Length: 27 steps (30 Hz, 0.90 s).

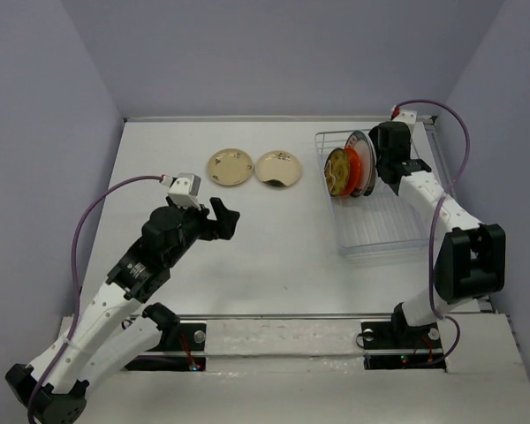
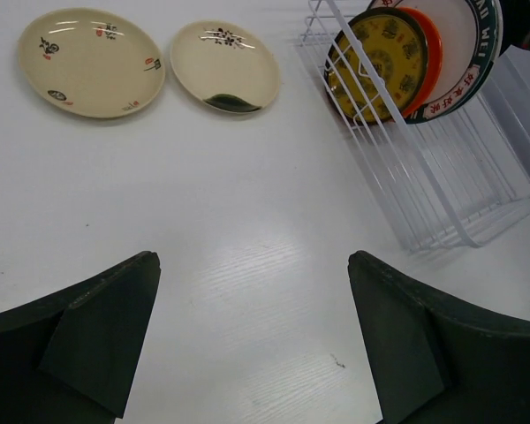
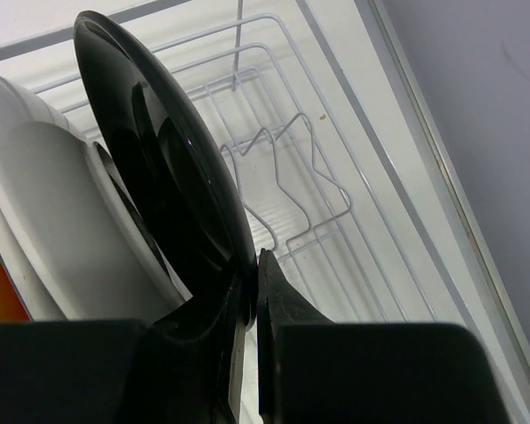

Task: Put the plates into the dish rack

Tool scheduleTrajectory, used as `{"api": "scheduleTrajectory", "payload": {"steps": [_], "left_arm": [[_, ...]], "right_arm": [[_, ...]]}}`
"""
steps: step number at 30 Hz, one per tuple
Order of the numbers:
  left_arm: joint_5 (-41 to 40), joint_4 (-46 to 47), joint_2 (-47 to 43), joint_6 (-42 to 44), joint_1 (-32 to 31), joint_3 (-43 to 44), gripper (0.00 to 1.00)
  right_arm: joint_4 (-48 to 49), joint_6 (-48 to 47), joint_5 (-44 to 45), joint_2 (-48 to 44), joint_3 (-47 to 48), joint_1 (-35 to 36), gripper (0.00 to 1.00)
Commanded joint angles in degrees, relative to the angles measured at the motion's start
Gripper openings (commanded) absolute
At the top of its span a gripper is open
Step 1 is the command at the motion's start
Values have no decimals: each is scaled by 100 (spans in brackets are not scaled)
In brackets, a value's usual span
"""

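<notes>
Black plate point(image 3: 159, 168) pinched in right claw point(image 3: 252, 296) over dish rack point(image 3: 311, 205), white plates point(image 3: 44, 212) beside; left claw point(image 2: 252, 291) wide, empty, cream-gold plates point(image 2: 92, 62) ahead.

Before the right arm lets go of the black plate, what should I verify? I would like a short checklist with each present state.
1. Right pincer shut on black plate: ok.
2. Black plate on edge over dish rack: ok.
3. Free room in the rack beside it: ok.
4. Plate's lower rim seated in a slot: cannot tell, pincer hides it.
5. Left pincer open, away from rack: ok.
6. Two cream-gold plates loaded: not ok, flat on table.
</notes>
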Motion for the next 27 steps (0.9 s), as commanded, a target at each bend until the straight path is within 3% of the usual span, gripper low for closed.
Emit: {"api": "scheduleTrajectory", "payload": {"steps": [1, 11, 27], "left_arm": [[84, 312, 78, -73, 41, 51, 99], [-153, 189, 420, -38, 41, 543, 99], [-75, 382, 640, -73, 41, 385, 99]], "right_arm": [[-26, -114, 744, -136, -4, -47, 7], [-9, -263, 928, -681, 287, -47, 7], [0, 246, 111, -119, -205, -47, 7]]}}
